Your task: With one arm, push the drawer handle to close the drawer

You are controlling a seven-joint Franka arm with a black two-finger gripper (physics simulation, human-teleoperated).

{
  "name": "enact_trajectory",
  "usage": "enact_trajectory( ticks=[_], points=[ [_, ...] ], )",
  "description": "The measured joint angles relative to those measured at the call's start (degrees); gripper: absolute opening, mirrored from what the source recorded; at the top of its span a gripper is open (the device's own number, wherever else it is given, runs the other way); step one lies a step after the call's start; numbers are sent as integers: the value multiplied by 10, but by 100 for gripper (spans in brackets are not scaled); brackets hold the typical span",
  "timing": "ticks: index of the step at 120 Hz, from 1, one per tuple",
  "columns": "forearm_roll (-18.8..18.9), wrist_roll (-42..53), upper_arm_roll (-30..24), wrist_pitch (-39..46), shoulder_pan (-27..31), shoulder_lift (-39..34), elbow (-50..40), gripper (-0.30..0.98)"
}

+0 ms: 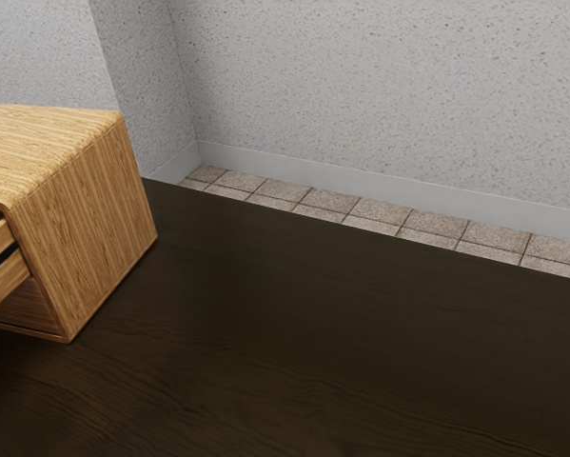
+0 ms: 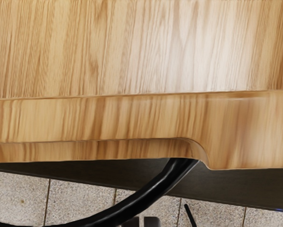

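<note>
And there's the wooden cabinet near the surface's far edge, at the exterior view's left, its drawer standing out! The black handle curves below the cabinet top in the wrist view: smooth, rigid-looking, perhaps slippery. Light, sliding stuff, one would guess; push squarely at the handle's middle, lest it bind. Fingers clenched or released? Can't tell.
</note>
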Motion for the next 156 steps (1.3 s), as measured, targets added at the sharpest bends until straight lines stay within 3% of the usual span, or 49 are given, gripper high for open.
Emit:
enact_trajectory(
  ticks=[156],
  points=[
    [-43, -7, -40, 30, 8, 80, 37, -10]
  ],
)
